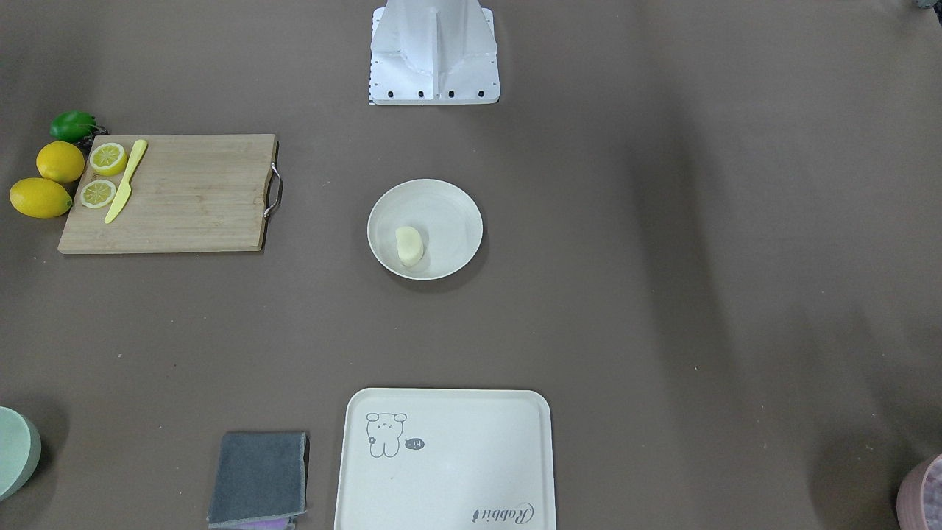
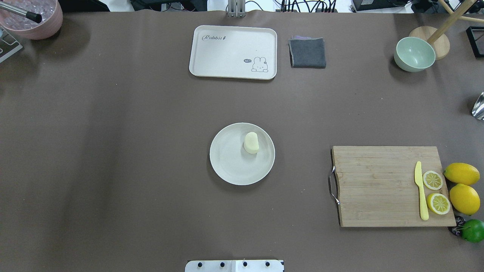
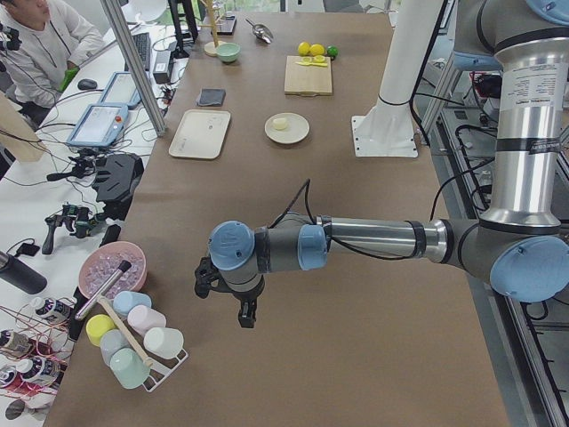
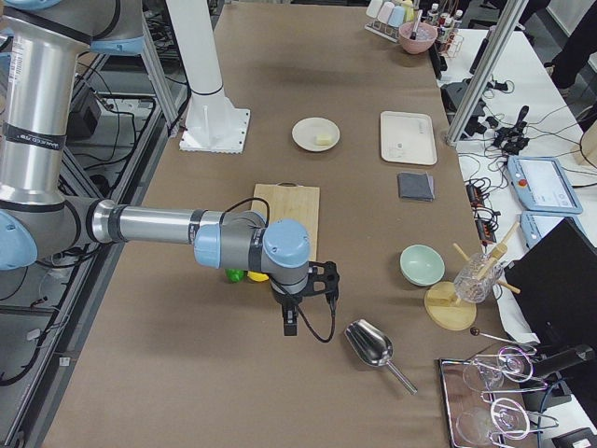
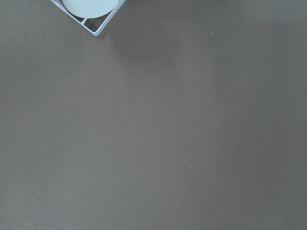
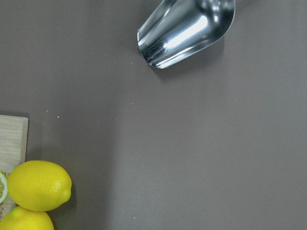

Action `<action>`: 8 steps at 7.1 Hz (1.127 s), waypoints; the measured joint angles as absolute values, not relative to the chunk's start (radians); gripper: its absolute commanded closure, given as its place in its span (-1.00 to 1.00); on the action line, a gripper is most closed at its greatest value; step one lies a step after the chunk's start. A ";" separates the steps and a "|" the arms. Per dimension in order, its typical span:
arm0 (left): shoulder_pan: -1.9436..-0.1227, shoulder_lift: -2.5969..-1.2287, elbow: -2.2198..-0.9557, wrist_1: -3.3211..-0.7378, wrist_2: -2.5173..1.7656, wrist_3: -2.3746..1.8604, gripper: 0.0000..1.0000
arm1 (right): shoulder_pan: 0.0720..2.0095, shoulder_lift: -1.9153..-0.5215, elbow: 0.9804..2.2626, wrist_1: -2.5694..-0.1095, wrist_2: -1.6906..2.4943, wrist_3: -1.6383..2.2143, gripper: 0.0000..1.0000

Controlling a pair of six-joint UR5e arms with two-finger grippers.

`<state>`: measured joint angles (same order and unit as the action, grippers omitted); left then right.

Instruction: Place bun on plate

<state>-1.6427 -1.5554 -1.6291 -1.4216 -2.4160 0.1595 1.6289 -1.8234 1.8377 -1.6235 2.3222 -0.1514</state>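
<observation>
Cream-white, smooth and rounded: one bun (image 2: 251,142), lying inside the plate (image 2: 230,170), toward the side of it farther from the robot's base. We judge the placing done.

Plate: one, round, off-white, at the middle of the worktop (image 2: 113,151).

Handling, as we judge it: the bun looks light and soft, likely to dent under a hard squeeze, and its skin may slip. We would take it across its two long sides with a gentle close, low on the body.

Left gripper (image 3: 236,307): one, hanging over bare worktop near the robot's left end, well apart from the plate. We cannot tell whether its fingers are apart or together.

Right gripper (image 4: 294,322): one, over the robot's right end, near the scoop (image 6: 184,31); finger state likewise not legible. Neither holds anything that we can see.

Other items, counted:
- tray (image 2: 227,49), one, at the far edge
- grey cloth (image 2: 307,53), one, just beside the tray
- mint bowl (image 2: 401,60), one, toward the far right corner
- chopping board (image 2: 374,185), one, near the right edge
- yellow knife (image 2: 420,190), one, on the board
- lemon halves (image 2: 432,180), two, on the board
- whole lemons (image 2: 461,173), two, beside the board
- green fruit (image 2: 473,230), one
</observation>
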 measured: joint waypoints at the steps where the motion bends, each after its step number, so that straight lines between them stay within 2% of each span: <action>1: -1.643 -1.555 -1.629 -1.422 -2.416 0.160 -0.95 | 1.628 -1.824 1.848 -1.636 2.321 -0.152 -1.00; 8: -1.640 -1.554 -1.608 -1.420 -2.413 0.160 -0.95 | 1.626 -1.827 1.853 -1.641 2.321 -0.155 -1.00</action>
